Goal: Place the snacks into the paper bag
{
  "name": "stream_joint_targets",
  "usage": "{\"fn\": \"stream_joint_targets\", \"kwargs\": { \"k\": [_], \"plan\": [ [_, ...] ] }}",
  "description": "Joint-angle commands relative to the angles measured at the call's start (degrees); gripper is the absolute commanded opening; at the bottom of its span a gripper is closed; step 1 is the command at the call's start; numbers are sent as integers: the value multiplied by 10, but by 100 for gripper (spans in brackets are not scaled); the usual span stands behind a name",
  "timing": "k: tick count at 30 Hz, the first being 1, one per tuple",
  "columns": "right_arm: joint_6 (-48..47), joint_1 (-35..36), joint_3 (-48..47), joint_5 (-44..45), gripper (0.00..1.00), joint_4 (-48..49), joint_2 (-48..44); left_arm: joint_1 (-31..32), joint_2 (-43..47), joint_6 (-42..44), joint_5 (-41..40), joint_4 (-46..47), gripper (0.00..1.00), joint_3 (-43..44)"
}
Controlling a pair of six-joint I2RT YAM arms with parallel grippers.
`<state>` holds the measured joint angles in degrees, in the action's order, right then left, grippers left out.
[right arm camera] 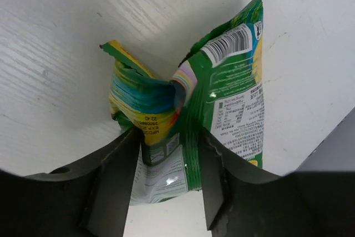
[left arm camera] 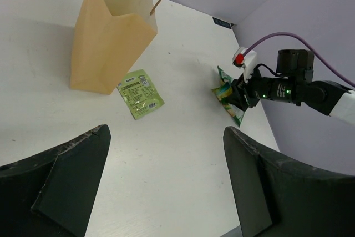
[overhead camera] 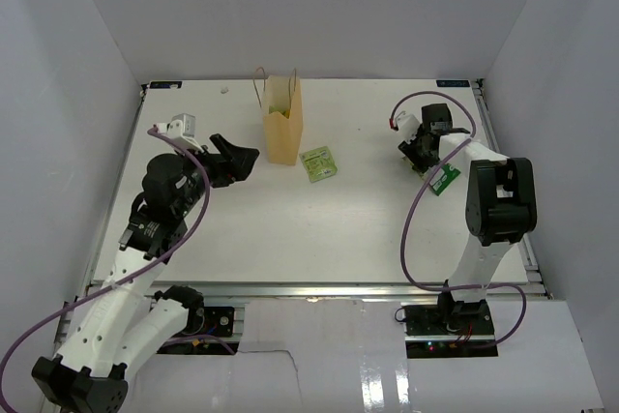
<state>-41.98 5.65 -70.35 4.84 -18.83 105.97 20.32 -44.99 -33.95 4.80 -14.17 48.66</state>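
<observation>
Top external has the left gripper (overhead camera: 242,157) with jaws apart and holding nothing, near the paper bag (overhead camera: 283,132), which stands upright toward the table (overhead camera: 290,229) far edge. A light-green packet (overhead camera: 318,162) lies flat just right of it, with loads of bare table in front. What's the right side got? — poster1

The right gripper (overhead camera: 428,162) is by the right edge. The right wrist shows it's clamped on a crumpled dark green packet (right arm camera: 222,109). — poster2

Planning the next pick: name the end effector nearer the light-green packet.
Left. The left end effector hangs open left of the light-green packet; the right end effector sits farther right, gripping a dark-green snack.
</observation>
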Motion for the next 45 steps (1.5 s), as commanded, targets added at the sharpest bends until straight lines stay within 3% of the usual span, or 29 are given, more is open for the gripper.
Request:
{"fn": "stream_joint_targets", "kwargs": {
  "k": [1, 7, 10, 12, 16, 20, 24, 27, 30, 34, 40, 45],
  "plan": [
    [7, -1, 14, -39, 48, 22, -7, -2, 28, -21, -12, 3, 94, -7],
    [37, -14, 33, -125, 20, 20, -33, -2, 41, -30, -9, -1, 94, -23],
    [42, -20, 40, -206, 14, 21, -76, -2, 46, -35, -8, -1, 94, -26],
    [37, -22, 43, -266, 12, 19, -110, -2, 47, -39, -6, 0, 94, -30],
    [27, -20, 32, -467, 8, 16, -155, -2, 47, -46, -1, 1, 93, -33],
    [132, -16, -27, -605, 8, 37, -147, -2, 50, -49, 0, 2, 93, -35],
    [255, 36, -95, -676, 8, 156, -126, -2, 58, -52, 0, 1, 93, -37],
    [373, 87, -175, -678, 8, 248, -97, -2, 66, -56, 1, -2, 93, -38],
    [491, 137, -276, -619, 8, 375, -40, -2, 75, -70, -1, -7, 93, -42],
    [569, 197, -435, -537, 8, 400, 39, -2, 84, -84, 0, -10, 93, -47],
    [608, 257, -571, -399, 8, 436, 121, -2, 100, -98, 0, -32, 93, -45],
    [610, 263, -560, -339, 8, 454, 130, -2, 116, -102, -8, -51, 93, -48]
  ]
}}
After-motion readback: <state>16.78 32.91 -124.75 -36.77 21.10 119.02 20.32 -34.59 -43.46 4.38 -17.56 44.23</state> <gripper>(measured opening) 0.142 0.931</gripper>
